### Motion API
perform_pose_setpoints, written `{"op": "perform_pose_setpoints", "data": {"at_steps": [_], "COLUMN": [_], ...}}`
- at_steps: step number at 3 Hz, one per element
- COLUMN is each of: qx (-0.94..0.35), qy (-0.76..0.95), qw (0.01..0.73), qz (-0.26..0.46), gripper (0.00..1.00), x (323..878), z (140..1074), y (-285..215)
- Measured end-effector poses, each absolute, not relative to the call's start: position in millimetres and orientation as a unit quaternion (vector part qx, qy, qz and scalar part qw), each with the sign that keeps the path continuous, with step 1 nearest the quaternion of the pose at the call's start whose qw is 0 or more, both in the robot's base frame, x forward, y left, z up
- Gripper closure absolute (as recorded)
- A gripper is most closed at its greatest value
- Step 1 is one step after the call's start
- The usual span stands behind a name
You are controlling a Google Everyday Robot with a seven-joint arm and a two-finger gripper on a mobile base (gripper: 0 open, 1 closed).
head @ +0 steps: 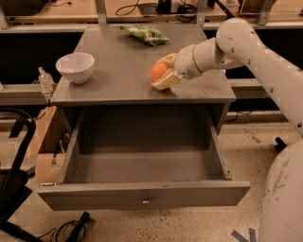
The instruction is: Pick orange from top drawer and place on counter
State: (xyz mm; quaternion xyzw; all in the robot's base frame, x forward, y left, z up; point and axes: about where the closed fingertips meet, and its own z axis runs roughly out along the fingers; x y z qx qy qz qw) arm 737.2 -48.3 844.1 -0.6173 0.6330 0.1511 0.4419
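The orange (157, 72) is a small round fruit between the cream fingers (166, 82) of my gripper (162, 72), low over the right middle of the grey counter (118, 71). I cannot tell whether it touches the surface. The gripper is opening around it, and my white arm (246, 47) reaches in from the right. The top drawer (142, 196) stands pulled wide open below the counter. Its inside holds nothing that I can see, and its front panel has a small central knob (145, 202).
A white bowl (75, 67) stands on the counter's left side. A green bag (145, 33) lies at the counter's back. A cardboard box (45, 142) and a black chair (14, 179) stand left of the cabinet. A wooden benchtop (71, 7) runs behind.
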Motion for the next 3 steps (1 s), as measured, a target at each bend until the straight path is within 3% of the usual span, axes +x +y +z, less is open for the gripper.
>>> {"op": "perform_pose_setpoints", "data": {"at_steps": [3], "qx": [-0.619], "qy": [0.632], "qw": [0.44], "qz": [0.155], "gripper": [0.06], "x": [737.1], "z": [840.3], "y": [-42.6]}}
